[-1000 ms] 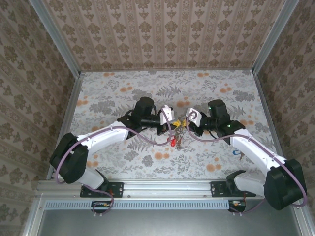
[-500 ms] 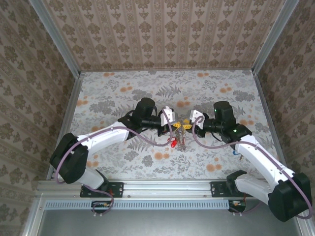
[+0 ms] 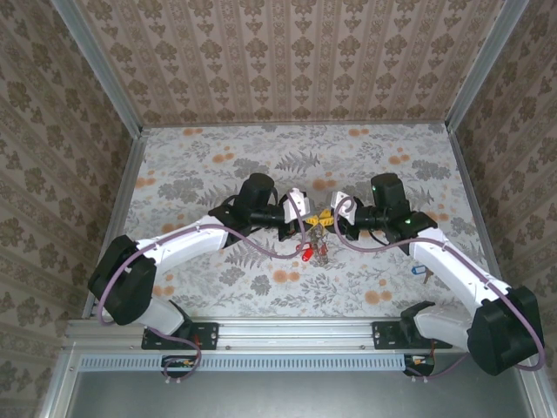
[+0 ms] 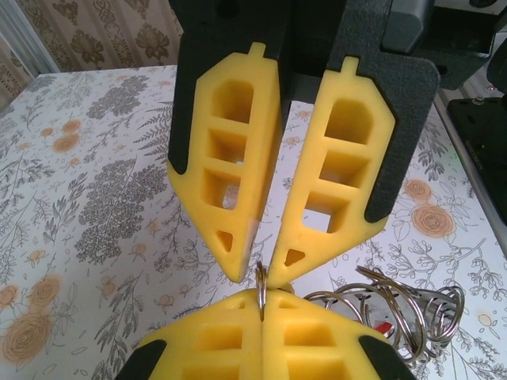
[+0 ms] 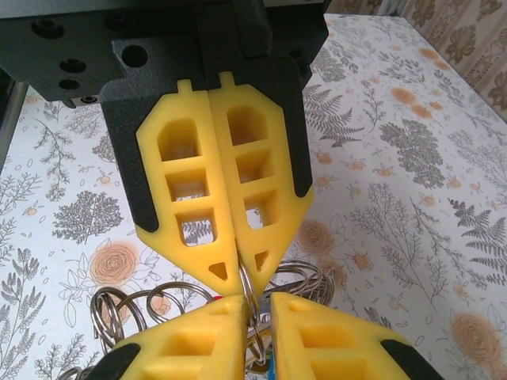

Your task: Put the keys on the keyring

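Top external view: both arms meet tip to tip at the centre of the floral-patterned table.
Left gripper: clamped shut on a thin wire loop of the large silver metal keyring.
Right gripper: yellow jaws a slit apart around the same wire; I cannot tell whether they pinch it.
Keyring bunch: trails toward 6 o'clock from the fingertips.
Small silver key with blue tag: on the table at 4 o'clock from the right gripper, well apart.
Nearer arm: right, so the pickup is probably its job.

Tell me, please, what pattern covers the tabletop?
A floral print on the tabletop: grey leaves and orange blossoms on white, clearest in the top external view.
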`<state>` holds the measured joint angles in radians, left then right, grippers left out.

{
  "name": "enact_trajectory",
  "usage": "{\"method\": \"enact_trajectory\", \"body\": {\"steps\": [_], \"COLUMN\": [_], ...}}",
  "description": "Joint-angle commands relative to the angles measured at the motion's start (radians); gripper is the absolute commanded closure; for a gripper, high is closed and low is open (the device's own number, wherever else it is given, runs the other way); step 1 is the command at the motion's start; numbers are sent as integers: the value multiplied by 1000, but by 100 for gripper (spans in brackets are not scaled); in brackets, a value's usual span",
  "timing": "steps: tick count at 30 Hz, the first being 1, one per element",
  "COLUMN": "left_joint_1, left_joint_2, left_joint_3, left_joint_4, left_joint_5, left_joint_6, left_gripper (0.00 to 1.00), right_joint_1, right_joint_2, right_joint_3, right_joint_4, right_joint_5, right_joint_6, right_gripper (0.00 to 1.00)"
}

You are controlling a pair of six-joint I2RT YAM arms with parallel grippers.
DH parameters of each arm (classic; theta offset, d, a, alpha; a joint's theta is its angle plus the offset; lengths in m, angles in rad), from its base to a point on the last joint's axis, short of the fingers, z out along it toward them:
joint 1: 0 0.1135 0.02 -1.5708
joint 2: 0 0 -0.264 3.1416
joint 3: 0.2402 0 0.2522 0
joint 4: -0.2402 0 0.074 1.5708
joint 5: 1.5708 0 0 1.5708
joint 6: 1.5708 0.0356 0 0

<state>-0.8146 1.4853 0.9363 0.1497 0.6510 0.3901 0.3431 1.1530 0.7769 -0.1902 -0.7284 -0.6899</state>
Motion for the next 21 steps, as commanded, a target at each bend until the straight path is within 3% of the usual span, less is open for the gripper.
{"method": "enact_trajectory", "body": {"steps": [1, 7, 12, 17, 21], "left_joint_1": [-7, 1, 1, -12, -18], "left_joint_2": [-37, -40, -40, -11, 8], "left_joint_3": [25, 12, 9, 68, 92], "left_joint_4": [40, 48, 16, -132, -158], "left_joint_5": [46, 22, -60, -103, -103], "left_joint_6": [24, 16, 27, 101, 120], "left_gripper": [100, 100, 86, 84, 84], "right_joint_1": [-2, -2, -1, 9, 17], "right_joint_2": [29, 33, 21, 9, 1], "right_joint_3": [41, 61, 81, 109, 125], "right_joint_4": [-43, -84, -128, -171, -197], "right_joint_5": [-37, -50, -34, -8, 1], "right_joint_6": [-43, -59, -77, -90, -92], "right_gripper": [86, 100, 100, 100, 100]}}
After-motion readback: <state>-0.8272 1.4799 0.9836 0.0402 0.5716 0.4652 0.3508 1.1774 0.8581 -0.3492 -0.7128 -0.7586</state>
